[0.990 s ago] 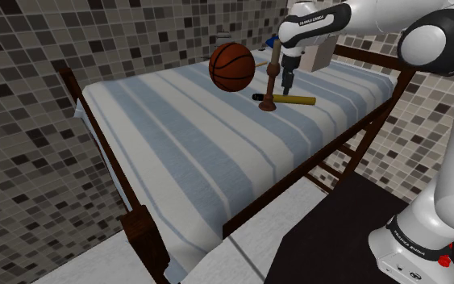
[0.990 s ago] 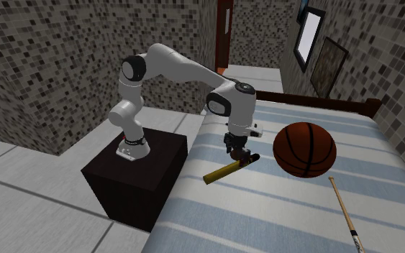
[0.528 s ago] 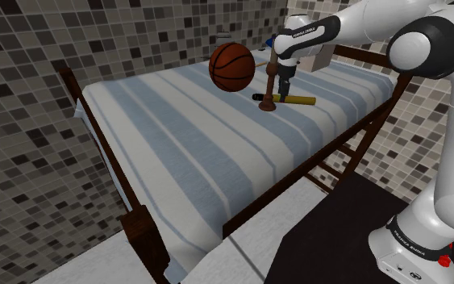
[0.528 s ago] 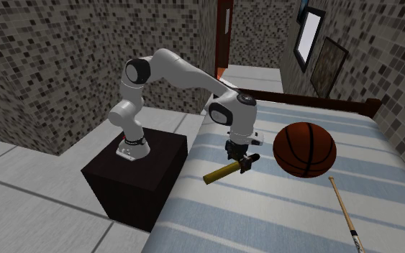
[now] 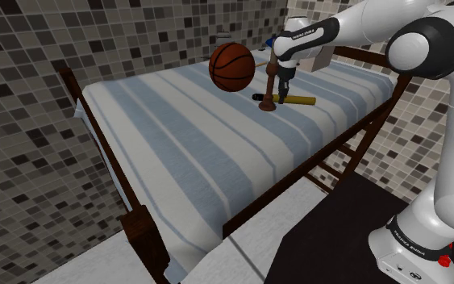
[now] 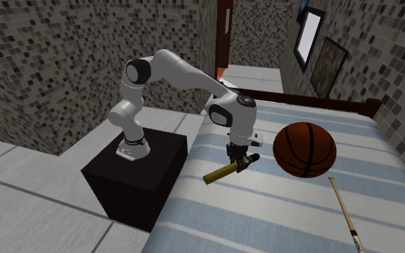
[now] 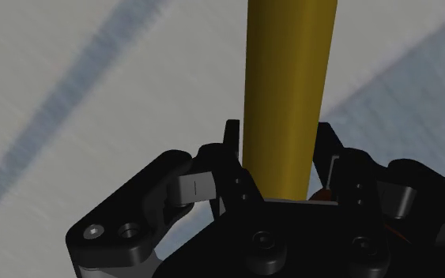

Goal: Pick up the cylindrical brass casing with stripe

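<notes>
Our tool point(image 7: 280, 146) has its two black fingers set against opposite sides of the brass casing point(image 7: 288, 79), so we read it as clenched on the casing, with the arm coming down on it from above. The casing lies flat on the striped bed point(image 6: 265, 208), not yet raised.

In the second exterior view the tool point(image 6: 241, 162) stands over one end of the casing point(image 6: 219, 174), not over its middle. The long axis runs from that end down to that view's lower left, toward the bed edge nearest the stand point(image 6: 132, 176). We judge that a hold so far off centre may let the free end sag or swing as it lifts, so a straight, slow rise seems wise.

In the shoulder view the tool point(image 5: 282, 93) meets the casing point(image 5: 301, 100) near the middle of the bed point(image 5: 185, 137).

A basketball point(image 6: 304, 149) sits just beside the tool on the second exterior view's right, so there is little room that way. A thin wooden stick point(image 6: 343, 208) lies beyond the ball, well apart from the tool. Above the tool we see open room, and the mattress toward the viewer in that view is bare.
</notes>
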